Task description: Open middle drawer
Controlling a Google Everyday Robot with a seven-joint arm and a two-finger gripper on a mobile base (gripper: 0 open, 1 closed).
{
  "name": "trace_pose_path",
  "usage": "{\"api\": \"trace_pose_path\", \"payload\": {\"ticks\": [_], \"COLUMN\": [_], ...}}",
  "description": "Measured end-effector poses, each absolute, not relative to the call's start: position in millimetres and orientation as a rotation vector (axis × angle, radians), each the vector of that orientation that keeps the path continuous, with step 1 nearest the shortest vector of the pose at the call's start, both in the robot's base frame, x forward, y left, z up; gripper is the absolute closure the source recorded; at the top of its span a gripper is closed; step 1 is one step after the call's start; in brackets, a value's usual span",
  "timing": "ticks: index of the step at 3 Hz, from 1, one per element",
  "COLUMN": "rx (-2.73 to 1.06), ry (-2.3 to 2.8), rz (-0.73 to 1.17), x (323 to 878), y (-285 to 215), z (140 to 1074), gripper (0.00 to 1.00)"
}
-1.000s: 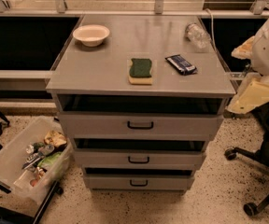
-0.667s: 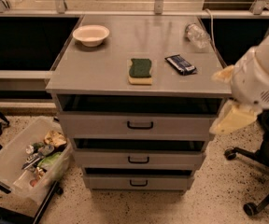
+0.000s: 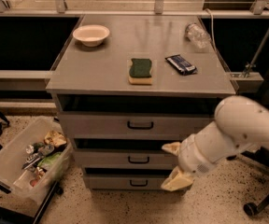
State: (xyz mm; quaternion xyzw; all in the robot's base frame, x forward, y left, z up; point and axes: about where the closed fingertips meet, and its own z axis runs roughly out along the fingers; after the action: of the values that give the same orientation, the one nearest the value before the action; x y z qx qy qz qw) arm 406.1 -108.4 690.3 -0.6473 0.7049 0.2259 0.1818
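Note:
The grey cabinet has three drawer fronts with black bar handles. The middle drawer (image 3: 111, 159) is the second one, and its handle (image 3: 138, 160) sits at its centre. The drawer looks shut, with a dark gap above it. My gripper (image 3: 173, 165) is in front of the right end of the middle drawer, to the right of the handle and not touching it. Its two cream fingers (image 3: 172, 148) stand apart, one above the other, with nothing between them. My white arm (image 3: 237, 132) reaches in from the right and hides the drawer's right end.
The top drawer (image 3: 102, 124) and bottom drawer (image 3: 111, 183) are shut. On the cabinet top lie a bowl (image 3: 91, 34), a green sponge (image 3: 140, 70), a blue packet (image 3: 181, 64) and a plastic bottle (image 3: 198, 34). A clear bin of trash (image 3: 27, 161) stands on the floor at left. A chair base (image 3: 258, 204) is at right.
My arm has swung from the cabinet's right side down and to the left. The gripper is now lower, in front of the middle drawer's right end.

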Motion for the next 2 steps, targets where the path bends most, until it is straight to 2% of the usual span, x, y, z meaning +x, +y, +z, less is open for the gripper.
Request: {"api": "trace_pose_path", "payload": {"ticks": [1,2], "rx": [-1.804,-1.733], "ry": [1.988,2.02], "rz": [0.893,0.979], "x": [359.1,341.5], "y": [-58.2,-46.2], "z": [577.3,528.7], "gripper": [0.0,0.0]}}
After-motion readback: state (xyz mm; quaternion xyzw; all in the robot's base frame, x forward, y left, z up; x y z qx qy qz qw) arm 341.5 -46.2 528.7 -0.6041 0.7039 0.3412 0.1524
